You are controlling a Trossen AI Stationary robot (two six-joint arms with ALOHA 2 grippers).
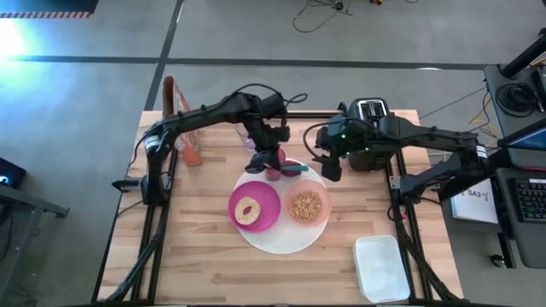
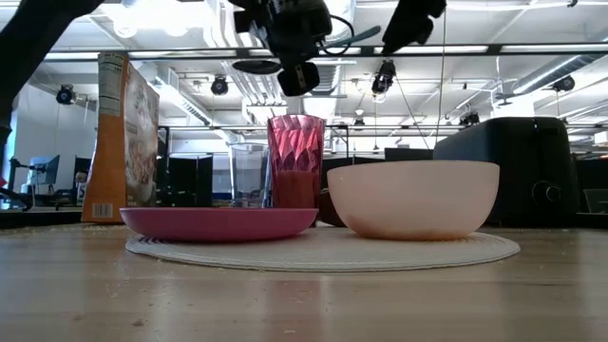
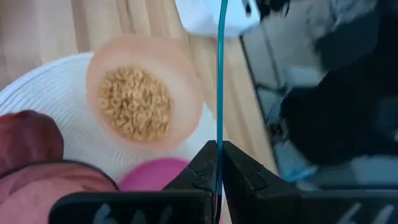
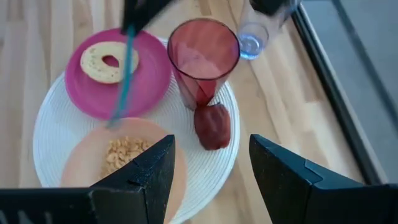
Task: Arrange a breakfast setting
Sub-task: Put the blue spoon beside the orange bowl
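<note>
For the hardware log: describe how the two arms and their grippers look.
Both arms are dark, near black, built of slim jointed links with black cables looped along them. The left gripper has two flat, matte black fingers. The right gripper has broader, wedge-shaped black fingers with angular edges. Green indicator lights glow on the right arm's wrist housing. Faint white markings can be made out on the left gripper's finger bases.

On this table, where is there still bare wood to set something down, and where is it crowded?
Bare wood lies left of the white plate, along the near edge, and between the plate and the white container. It is crowded at the plate's far rim: tumbler, fruit, glass and both claws, left pinching the spoon.
</note>
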